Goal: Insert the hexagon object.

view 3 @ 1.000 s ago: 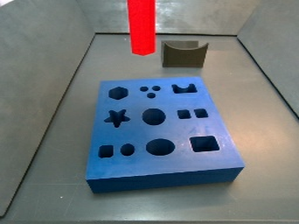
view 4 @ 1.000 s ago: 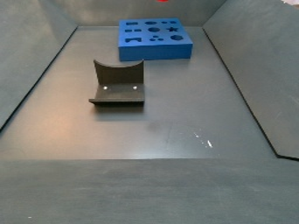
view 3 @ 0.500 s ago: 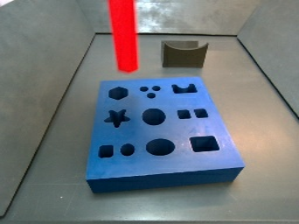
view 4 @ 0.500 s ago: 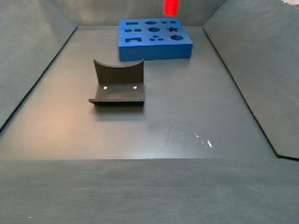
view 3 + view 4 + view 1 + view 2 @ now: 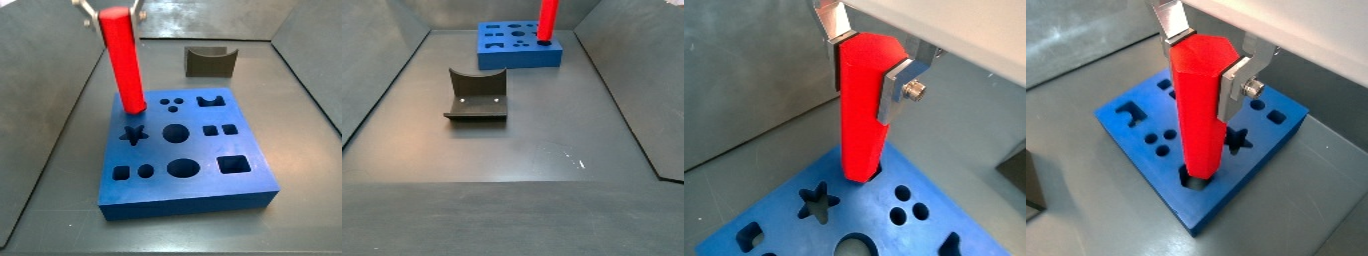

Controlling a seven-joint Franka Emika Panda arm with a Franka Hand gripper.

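The hexagon object, a long bright red faceted rod, stands upright with its lower end just above the hexagonal hole at a corner of the blue block. It also shows in a side view and in both wrist views. My gripper is shut on the rod's upper end. One silver finger sits on one side and the other finger on the opposite side. The hole under the rod is mostly hidden.
The blue block has several other cut-out holes: a star, circles, squares. The dark fixture stands on the grey floor away from the block; it also shows in a side view. Sloping grey walls surround the floor.
The rod, held in my gripper, has moved down and sideways from above the back of the bin to the block's hexagonal hole, with its lower end now just above it.
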